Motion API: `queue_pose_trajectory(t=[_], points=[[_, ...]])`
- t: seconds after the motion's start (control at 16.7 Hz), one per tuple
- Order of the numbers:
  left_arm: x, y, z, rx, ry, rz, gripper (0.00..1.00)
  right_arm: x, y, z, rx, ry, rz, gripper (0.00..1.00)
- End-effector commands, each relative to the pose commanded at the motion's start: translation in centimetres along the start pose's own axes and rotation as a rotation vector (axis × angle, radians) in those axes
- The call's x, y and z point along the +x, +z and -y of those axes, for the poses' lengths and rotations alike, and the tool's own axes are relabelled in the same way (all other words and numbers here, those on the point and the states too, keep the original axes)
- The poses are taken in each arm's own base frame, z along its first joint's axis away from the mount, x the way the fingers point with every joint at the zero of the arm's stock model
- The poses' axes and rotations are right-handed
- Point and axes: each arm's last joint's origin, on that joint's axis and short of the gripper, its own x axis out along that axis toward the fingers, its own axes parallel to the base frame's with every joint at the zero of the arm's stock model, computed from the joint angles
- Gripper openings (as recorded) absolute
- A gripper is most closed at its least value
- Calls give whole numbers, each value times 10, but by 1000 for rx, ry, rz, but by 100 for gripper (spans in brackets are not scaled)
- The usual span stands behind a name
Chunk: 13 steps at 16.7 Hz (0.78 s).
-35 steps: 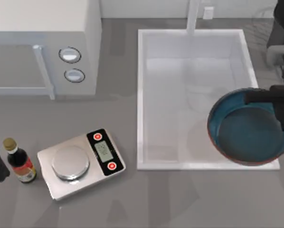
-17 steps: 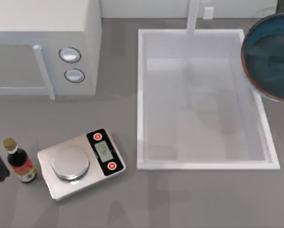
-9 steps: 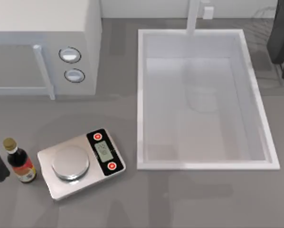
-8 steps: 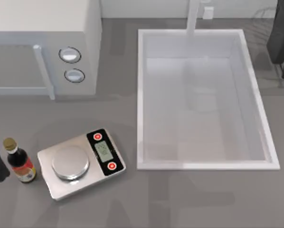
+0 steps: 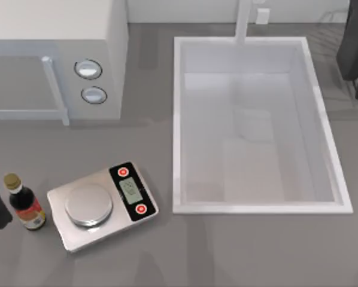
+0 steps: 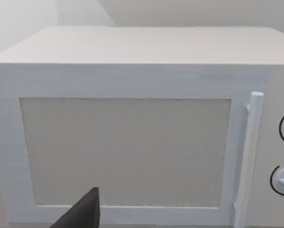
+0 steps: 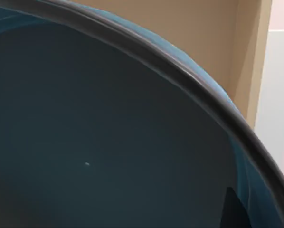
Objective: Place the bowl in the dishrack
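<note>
Overhead, my right arm (image 5: 354,48) is out of view; its wrist camera looks close into the bowl (image 7: 94,142), perhaps gripped, though I cannot tell

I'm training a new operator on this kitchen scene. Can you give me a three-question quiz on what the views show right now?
1. True or false: the kitchen scale sits inside the sink.
2. What stands just left of the scale? A) sauce bottle B) mug C) kettle
3. Fill in: the left wrist view faces the ____.

Key: 1 false, it is on the counter left of the sink. 2 A, the sauce bottle. 3 microwave.
</note>
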Motion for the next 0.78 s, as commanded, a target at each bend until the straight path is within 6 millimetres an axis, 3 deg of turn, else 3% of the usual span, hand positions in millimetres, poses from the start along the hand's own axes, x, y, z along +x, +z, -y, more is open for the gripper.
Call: queue_pose_trajectory(t=[0.24, 0.42, 0.6, 0.78], points=[[0, 0, 0, 0, 0, 0, 100, 2, 0, 0, 3, -1, -2, 0], [0, 0, 0, 0, 0, 0, 100, 19, -6, 11, 2, -40, 0, 0], [0, 0, 0, 0, 0, 0, 100, 63, -33, 27, 10, -47, -16, 0], [0, 0, 0, 0, 0, 0, 100, 119, -78, 35, 9, -14, -17, 0]])
